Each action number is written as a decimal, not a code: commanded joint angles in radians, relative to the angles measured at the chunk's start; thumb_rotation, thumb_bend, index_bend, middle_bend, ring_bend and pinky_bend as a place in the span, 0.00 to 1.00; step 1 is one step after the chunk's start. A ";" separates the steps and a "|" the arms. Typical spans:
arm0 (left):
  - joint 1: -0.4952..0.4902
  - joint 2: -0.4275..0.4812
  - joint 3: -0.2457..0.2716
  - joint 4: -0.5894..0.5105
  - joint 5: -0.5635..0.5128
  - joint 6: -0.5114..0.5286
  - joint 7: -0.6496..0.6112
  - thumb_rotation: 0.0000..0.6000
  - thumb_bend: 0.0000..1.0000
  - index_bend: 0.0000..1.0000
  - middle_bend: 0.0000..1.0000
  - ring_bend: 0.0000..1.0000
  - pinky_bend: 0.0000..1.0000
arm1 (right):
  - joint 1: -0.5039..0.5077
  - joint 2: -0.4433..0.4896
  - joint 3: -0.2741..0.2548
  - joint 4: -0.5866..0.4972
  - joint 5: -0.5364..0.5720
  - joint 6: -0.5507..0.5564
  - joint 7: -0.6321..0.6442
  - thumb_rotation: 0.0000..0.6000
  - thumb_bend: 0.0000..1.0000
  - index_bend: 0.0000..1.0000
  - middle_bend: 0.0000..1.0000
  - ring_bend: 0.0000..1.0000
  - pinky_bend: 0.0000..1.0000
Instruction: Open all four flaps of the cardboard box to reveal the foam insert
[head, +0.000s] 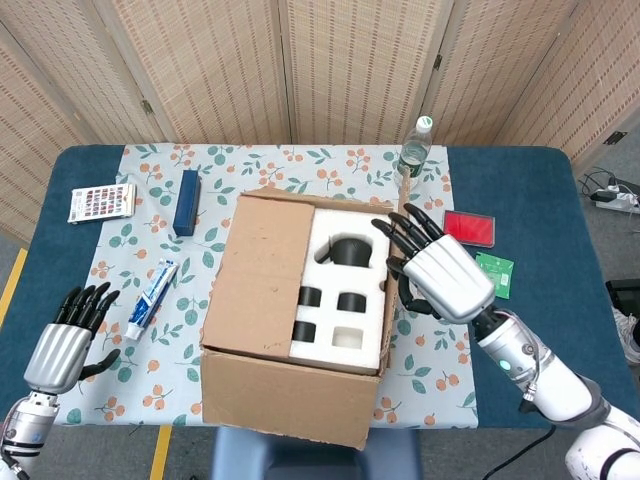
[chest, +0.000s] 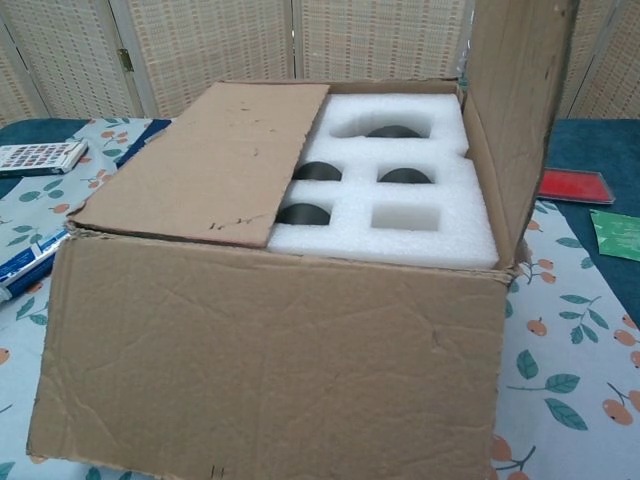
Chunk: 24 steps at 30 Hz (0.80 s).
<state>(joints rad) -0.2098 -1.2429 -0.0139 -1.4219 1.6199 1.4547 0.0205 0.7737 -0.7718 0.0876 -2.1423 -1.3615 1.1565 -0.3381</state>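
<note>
The cardboard box (head: 290, 385) stands mid-table. Its left flap (head: 262, 270) still lies flat over the left half, seen also in the chest view as the left flap (chest: 210, 160). The right flap (chest: 515, 110) stands upright, edge-on in the head view as the right flap (head: 391, 290). White foam insert (head: 345, 290) with dark round items in its pockets shows between them, and appears as foam insert (chest: 400, 200) in the chest view. My right hand (head: 440, 275) is just right of the upright flap, fingers spread, holding nothing. My left hand (head: 65, 340) hovers open by the front-left table edge.
A water bottle (head: 413, 150) stands behind the box. A red case (head: 468, 227) and a green board (head: 493, 273) lie right of it. On the left lie a blue box (head: 187, 200), a toothpaste tube (head: 152, 297) and a card pack (head: 101, 201).
</note>
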 joint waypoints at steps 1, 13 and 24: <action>-0.002 -0.002 -0.001 -0.001 -0.003 -0.004 0.004 1.00 0.28 0.00 0.06 0.00 0.00 | -0.028 0.022 0.009 -0.003 -0.024 0.017 0.030 0.46 0.61 0.55 0.10 0.08 0.00; -0.001 0.000 0.003 -0.006 -0.004 0.001 0.009 1.00 0.28 0.00 0.06 0.00 0.00 | -0.100 0.036 0.025 0.017 -0.076 0.020 0.076 0.46 0.61 0.48 0.09 0.07 0.00; 0.001 0.001 0.004 -0.007 -0.006 0.005 0.008 1.00 0.28 0.01 0.06 0.00 0.00 | -0.223 0.078 -0.016 0.016 -0.171 0.087 0.092 0.45 0.61 0.48 0.08 0.08 0.00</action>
<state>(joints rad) -0.2084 -1.2414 -0.0102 -1.4288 1.6136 1.4597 0.0289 0.5698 -0.7017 0.0840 -2.1287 -1.5143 1.2276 -0.2517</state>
